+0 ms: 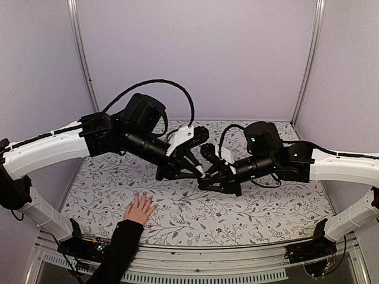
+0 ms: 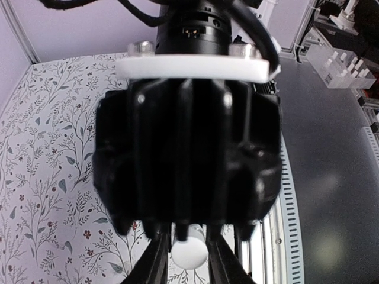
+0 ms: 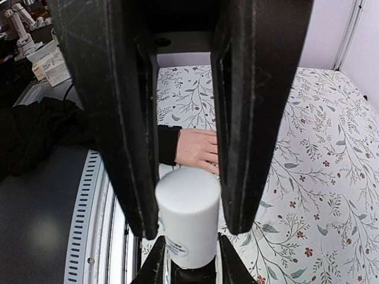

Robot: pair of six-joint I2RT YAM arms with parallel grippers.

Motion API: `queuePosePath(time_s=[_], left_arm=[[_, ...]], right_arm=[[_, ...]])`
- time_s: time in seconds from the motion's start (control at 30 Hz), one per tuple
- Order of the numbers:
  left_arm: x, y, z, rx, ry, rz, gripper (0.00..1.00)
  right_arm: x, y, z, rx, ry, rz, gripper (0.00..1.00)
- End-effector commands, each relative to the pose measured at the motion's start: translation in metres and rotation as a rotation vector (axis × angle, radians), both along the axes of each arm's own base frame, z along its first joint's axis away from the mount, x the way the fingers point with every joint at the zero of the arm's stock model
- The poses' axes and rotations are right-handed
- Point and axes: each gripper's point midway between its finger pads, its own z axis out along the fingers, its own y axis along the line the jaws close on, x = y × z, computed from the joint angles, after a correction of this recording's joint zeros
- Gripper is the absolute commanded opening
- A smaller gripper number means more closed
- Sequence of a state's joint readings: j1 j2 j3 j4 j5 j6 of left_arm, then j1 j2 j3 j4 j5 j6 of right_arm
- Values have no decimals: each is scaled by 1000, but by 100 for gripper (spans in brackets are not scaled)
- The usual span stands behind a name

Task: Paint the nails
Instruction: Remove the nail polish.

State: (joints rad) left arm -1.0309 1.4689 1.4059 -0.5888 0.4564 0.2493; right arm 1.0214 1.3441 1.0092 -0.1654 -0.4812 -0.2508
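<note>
A light-skinned hand [image 1: 140, 208] in a black sleeve lies flat on the floral cloth, fingers spread; its nails are too small to make out. The hand [image 3: 198, 148] also shows in the right wrist view, fingertips hidden behind a black finger. Above the table's middle, both arms meet on a small bottle. My right gripper [image 3: 189, 242] is shut on the bottle's dark body [image 3: 189, 277]. My left gripper [image 2: 189, 242] is closing on its white cap [image 3: 186, 207], and its fingers [image 3: 130, 118] flank the cap on both sides. From above, left gripper [image 1: 198, 171] and right gripper [image 1: 212, 176] sit tip to tip.
The right gripper's black housing [image 2: 186, 154] fills the middle of the left wrist view. A floral cloth [image 1: 266, 207] covers the table. A metal rail [image 1: 237, 251] runs along the near edge, and lilac walls close in the back and sides.
</note>
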Motion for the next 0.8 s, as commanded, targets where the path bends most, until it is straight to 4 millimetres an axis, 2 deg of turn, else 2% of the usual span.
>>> queuePosePath(time_s=[0.0,0.57,0.77], left_arm=[[5,-3,0,-9,3,12,25],[5,1,9,-23,3,30,1],[8,3,12,-32,5,46,0]], right_arm=[[0,7,16,33,-30,9,0],[6,4,11,17,-47,-28,0],[8,3,9,10,-51,-40,0]])
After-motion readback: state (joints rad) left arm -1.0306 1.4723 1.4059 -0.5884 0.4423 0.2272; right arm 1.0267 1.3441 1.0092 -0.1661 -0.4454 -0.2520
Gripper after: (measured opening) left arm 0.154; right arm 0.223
